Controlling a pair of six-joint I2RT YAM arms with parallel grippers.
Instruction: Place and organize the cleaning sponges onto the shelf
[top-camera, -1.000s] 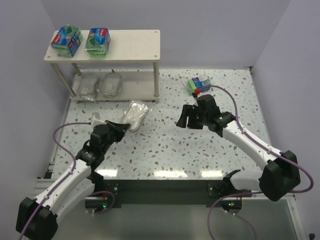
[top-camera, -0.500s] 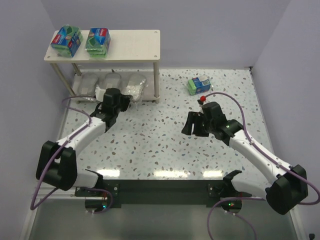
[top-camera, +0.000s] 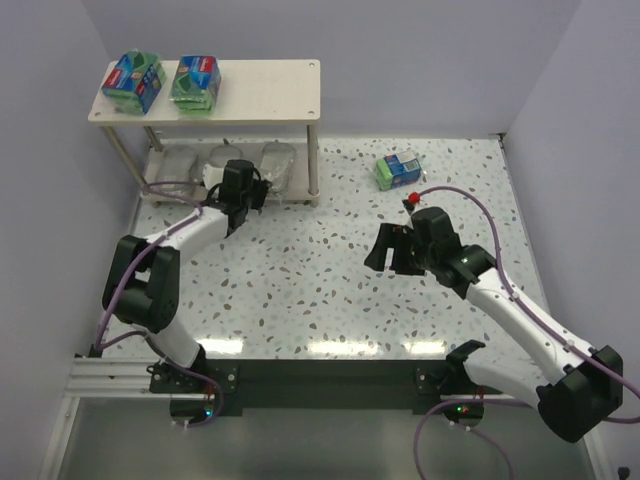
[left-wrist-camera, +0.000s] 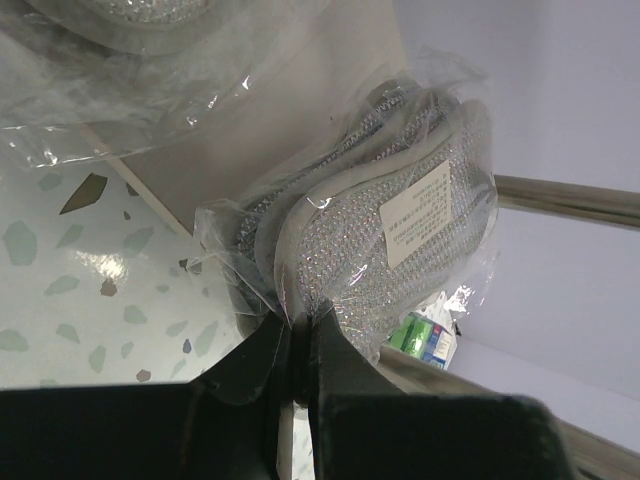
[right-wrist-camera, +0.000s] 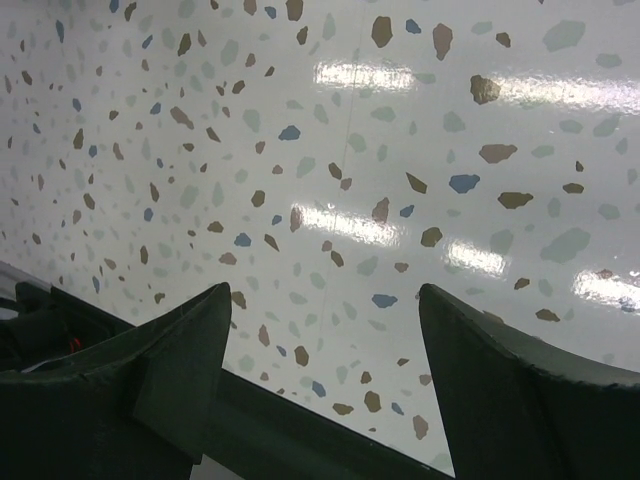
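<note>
From above, the shelf (top-camera: 270, 85) holds two green packs (top-camera: 133, 80) at the left of its top board and three scourers (top-camera: 222, 165) on its lower one; a third green pack (top-camera: 398, 170) lies on the bench (top-camera: 330, 290) right of the shelf. At the left wrist, the left claw (left-wrist-camera: 298, 335) pinches just the wrap of the rightmost scourer (left-wrist-camera: 380, 240), near the board's front edge; a clumsy withdrawal could, I'd guess, drag it off. At the right wrist, the right claw (right-wrist-camera: 325, 330) gapes empty over bench.

so the pale two-tier shelf (top-camera: 270, 90) has two green sponge packs (top-camera: 133, 82) side by side at the left of its top board, three silvery scourers (top-camera: 222, 160) lined up on the lower one, the rightmost scourer (left-wrist-camera: 400, 230) in crinkly clear wrap, and a third green pack (top-camera: 400, 169) lying well off to the right.
</note>
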